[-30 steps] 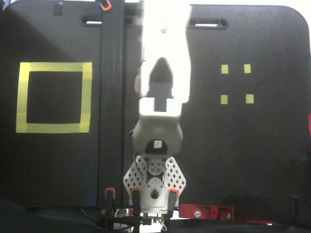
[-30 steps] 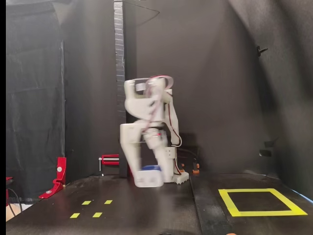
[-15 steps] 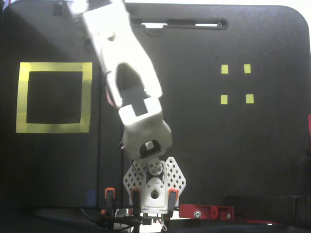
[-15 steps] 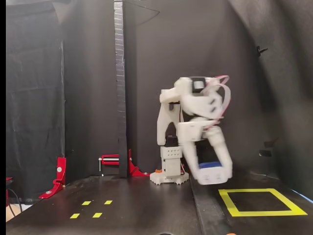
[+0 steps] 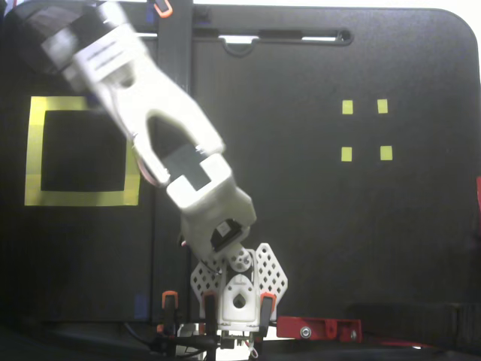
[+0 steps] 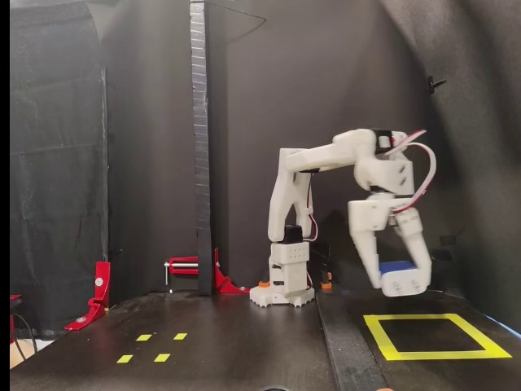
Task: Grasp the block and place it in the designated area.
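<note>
In the side fixed view my white gripper [image 6: 400, 281] hangs down from the wrist and is shut on the white and blue block [image 6: 396, 266], which sits between the fingers. It holds the block in the air above the near edge of the yellow tape frame [image 6: 440, 355]. In the top fixed view the blurred arm [image 5: 150, 113] reaches to the upper left over the top right corner of the same frame [image 5: 34, 150]. The fingertips and the block are hidden under the wrist there.
Four tiny yellow tape squares [image 5: 366, 129] lie at the right in the top view and at the front left in the side view [image 6: 151, 346]. Red clamps [image 6: 191, 266] stand near the arm's base [image 6: 283, 285]. A black upright post [image 6: 199, 122] stands behind.
</note>
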`<move>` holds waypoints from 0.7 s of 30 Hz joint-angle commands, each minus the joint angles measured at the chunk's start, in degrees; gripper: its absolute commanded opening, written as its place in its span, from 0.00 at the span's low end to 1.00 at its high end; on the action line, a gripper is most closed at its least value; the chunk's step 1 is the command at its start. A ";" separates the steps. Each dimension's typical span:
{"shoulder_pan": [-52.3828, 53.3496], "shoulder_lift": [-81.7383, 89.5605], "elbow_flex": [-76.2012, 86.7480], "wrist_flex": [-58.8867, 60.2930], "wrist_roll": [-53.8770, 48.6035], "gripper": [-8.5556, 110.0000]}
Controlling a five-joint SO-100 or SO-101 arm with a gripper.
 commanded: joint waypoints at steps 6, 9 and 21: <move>-7.73 3.96 -0.26 1.41 5.10 0.22; -9.40 3.96 -0.26 1.76 6.06 0.22; -10.37 0.79 0.00 1.14 6.33 0.22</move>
